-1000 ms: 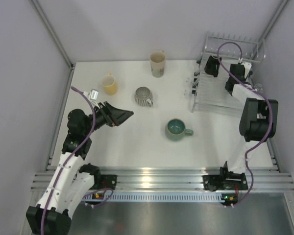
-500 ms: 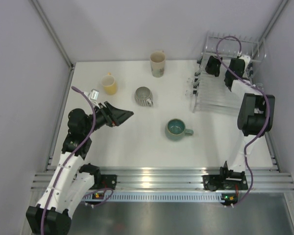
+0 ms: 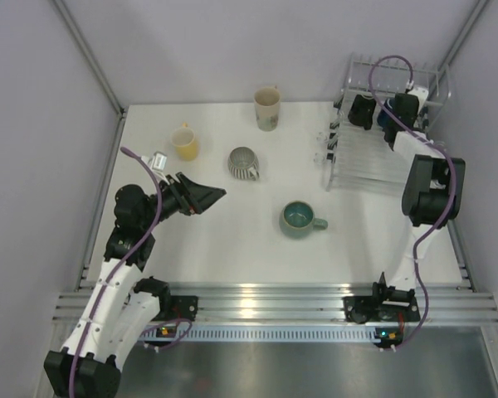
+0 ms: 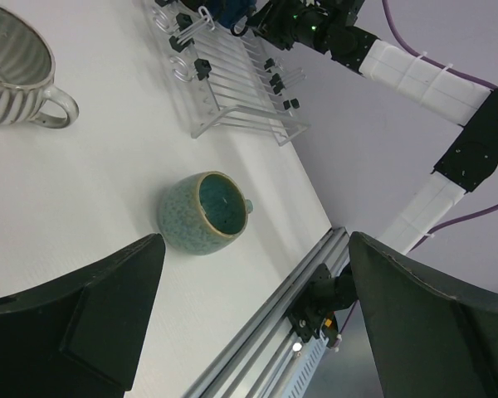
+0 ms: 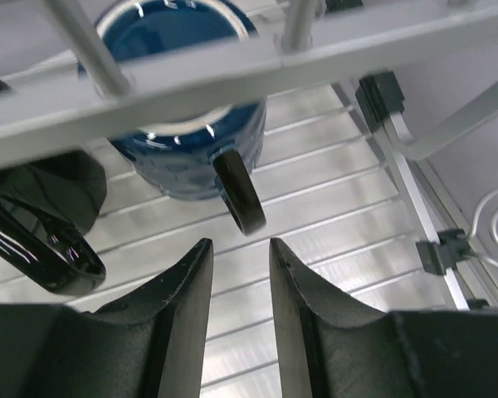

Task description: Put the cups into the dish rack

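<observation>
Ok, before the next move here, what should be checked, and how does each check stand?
1. Dark blue mug seated in the dish rack, beside the black mug: ok.
2. Right gripper free of the mug: ok. Its jaws are slightly apart with nothing between them, and the handle is just past the tips.
3. Clearance under the rack rail for pulling out: cannot tell.
4. Left gripper open and empty: ok.
5. Teal mug upright, ahead of the left gripper: ok.
</observation>
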`<action>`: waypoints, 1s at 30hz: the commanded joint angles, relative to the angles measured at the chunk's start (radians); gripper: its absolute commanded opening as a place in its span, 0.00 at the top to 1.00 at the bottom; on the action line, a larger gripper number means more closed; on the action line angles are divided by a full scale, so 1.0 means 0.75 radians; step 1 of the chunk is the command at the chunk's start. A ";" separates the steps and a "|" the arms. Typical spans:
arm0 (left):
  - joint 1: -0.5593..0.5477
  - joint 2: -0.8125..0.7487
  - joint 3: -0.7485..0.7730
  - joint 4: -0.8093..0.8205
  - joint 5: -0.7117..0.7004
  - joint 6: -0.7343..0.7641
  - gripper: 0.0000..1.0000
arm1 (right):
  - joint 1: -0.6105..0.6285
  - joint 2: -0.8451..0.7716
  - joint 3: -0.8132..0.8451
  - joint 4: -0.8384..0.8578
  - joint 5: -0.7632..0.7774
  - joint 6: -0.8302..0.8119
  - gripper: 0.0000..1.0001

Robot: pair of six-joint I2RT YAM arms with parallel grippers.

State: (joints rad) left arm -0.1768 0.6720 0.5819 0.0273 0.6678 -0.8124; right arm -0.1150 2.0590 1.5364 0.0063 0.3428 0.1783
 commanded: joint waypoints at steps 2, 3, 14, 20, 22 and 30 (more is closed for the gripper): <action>0.001 -0.037 0.048 0.007 0.003 0.005 0.02 | -0.016 -0.133 -0.087 0.079 0.007 0.010 0.68; 0.001 -0.041 0.046 0.007 0.007 0.003 0.02 | -0.016 -0.131 -0.087 0.071 0.007 0.006 0.68; 0.001 -0.062 0.124 -0.191 -0.107 0.099 0.02 | -0.016 -0.344 -0.091 -0.262 0.013 0.095 0.69; 0.001 0.051 0.310 -0.521 -0.397 0.189 0.03 | -0.002 -0.630 -0.161 -0.472 -0.211 0.216 0.67; 0.001 0.116 0.318 -0.548 -0.422 0.220 0.03 | 0.059 -0.698 -0.191 -0.513 -0.281 0.243 0.64; 0.001 0.274 0.453 -0.687 -0.475 0.357 0.06 | 0.388 -1.107 -0.522 -0.365 -0.449 0.331 0.53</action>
State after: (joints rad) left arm -0.1768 0.8742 0.8436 -0.4282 0.3695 -0.6193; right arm 0.1261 1.3067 1.2488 -0.3309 0.0956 0.3683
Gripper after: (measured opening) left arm 0.945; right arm 0.463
